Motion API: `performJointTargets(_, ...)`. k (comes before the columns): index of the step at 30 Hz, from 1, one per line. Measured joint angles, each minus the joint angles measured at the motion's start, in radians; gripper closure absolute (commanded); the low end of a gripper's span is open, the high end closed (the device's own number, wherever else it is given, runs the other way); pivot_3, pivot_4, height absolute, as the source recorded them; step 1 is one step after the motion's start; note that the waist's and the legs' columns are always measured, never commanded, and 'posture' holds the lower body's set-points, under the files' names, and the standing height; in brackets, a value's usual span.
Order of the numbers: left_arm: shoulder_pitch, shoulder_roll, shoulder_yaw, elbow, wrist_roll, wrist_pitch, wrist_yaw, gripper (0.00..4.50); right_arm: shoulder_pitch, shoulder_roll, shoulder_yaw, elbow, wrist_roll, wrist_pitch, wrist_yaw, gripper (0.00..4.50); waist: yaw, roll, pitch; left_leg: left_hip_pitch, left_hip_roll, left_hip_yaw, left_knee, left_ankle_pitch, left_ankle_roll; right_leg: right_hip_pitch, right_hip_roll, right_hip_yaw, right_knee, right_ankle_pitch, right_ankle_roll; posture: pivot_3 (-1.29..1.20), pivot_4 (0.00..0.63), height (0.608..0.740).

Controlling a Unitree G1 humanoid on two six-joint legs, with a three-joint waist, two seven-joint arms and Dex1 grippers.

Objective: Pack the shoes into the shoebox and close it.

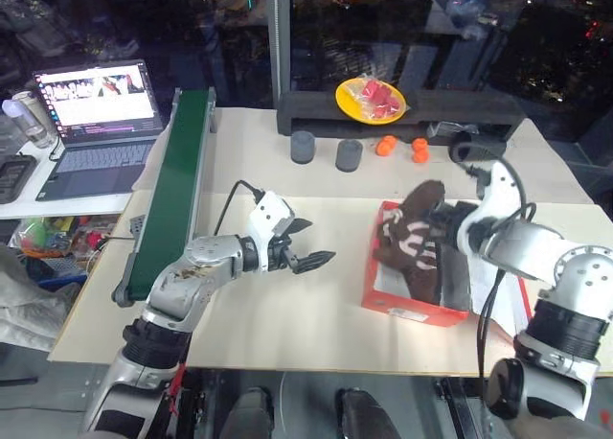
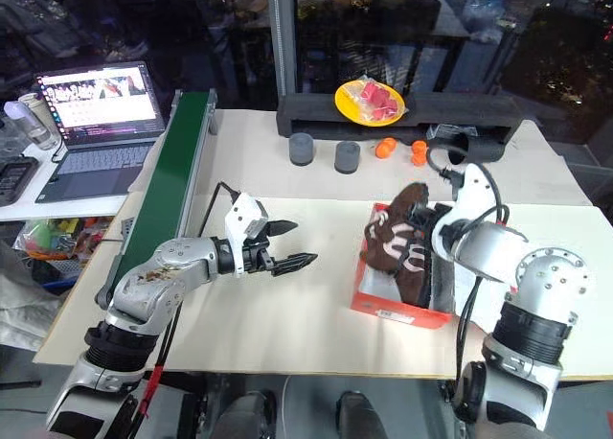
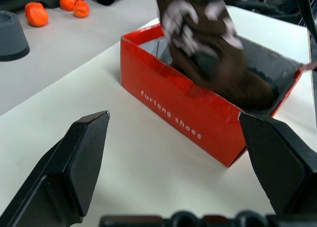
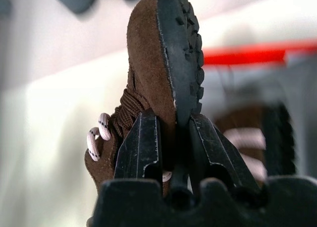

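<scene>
We see the shoes [image 4: 148, 73] as brown suede-like cloth with a soft napped surface, braided pale laces, and a dark rubber sole moulded in rough treads. The shoebox [image 3: 183, 113] looks like smooth red cardboard with a slight sheen and white printed lettering. The table [image 1: 287, 314] has a matt, pale, smooth top. The left gripper [image 1: 305, 245] has matt black plastic fingers [image 3: 79, 167]; the right gripper [image 4: 173, 138] looks likewise black, with scuffed edges. The conveyor belt [image 1: 177, 190] at the left is matt green.
</scene>
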Motion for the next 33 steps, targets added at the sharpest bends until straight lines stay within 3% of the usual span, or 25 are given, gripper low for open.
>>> performJointTargets(7, 0.000, -0.018, -0.003, -0.001, 0.001, 0.000, -0.001, 0.01, 0.015, -0.069, 0.055, 0.007, 0.036, 0.048, 0.008, 4.17, -0.003, 0.000, 0.000, 0.001, 0.000, 0.000, 0.000, 0.000, 0.000, 0.000, 0.001, 0.000, 0.000, 0.000, 0.000, 0.00, 0.150, 0.740)
performJointTargets(16, 0.001, -0.022, -0.003, -0.001, 0.005, 0.001, -0.001, 0.01, -0.053, -0.133, 0.178, 0.064, -0.013, 0.113, 0.139, 4.17, -0.001, 0.000, 0.000, 0.000, 0.000, 0.000, 0.000, 0.000, 0.000, 0.000, 0.001, 0.000, 0.000, 0.000, 0.001, 0.00, 0.150, 0.740)
performJointTargets(22, 0.001, -0.040, -0.005, -0.001, 0.010, 0.002, 0.006, 0.01, -0.025, -0.074, 0.382, 0.119, -0.254, 0.044, 0.277, 4.17, -0.001, 0.000, 0.000, 0.002, 0.000, 0.000, 0.000, 0.000, 0.000, 0.001, 0.001, 0.000, 0.000, 0.000, 0.001, 0.00, 0.150, 0.740)
performJointTargets(28, 0.001, -0.055, -0.005, -0.001, 0.012, 0.003, 0.014, 0.01, -0.036, -0.030, 0.468, 0.206, -0.438, -0.070, 0.416, 4.17, -0.008, -0.014, -0.011, 0.012, 0.002, 0.001, 0.001, 0.000, 0.000, 0.011, 0.002, 0.000, -0.001, 0.000, 0.001, 0.00, 0.150, 0.740)
performJointTargets(32, 0.001, -0.059, -0.005, -0.002, 0.013, 0.004, 0.014, 0.00, -0.033, 0.009, 0.479, 0.231, -0.531, -0.119, 0.460, 2.43, -0.009, -0.017, -0.014, 0.023, 0.003, 0.001, 0.001, 0.000, -0.001, 0.022, 0.000, 0.000, -0.004, -0.009, -0.001, 0.00, 0.150, 0.740)
performJointTargets(33, 0.001, -0.058, -0.006, -0.001, 0.013, 0.004, 0.011, 0.00, -0.033, 0.013, 0.477, 0.231, -0.536, -0.120, 0.464, 2.26, -0.009, -0.016, -0.013, 0.022, 0.003, 0.002, 0.001, 0.000, 0.000, 0.020, 0.000, 0.000, -0.004, -0.008, -0.002, 0.00, 0.150, 0.740)
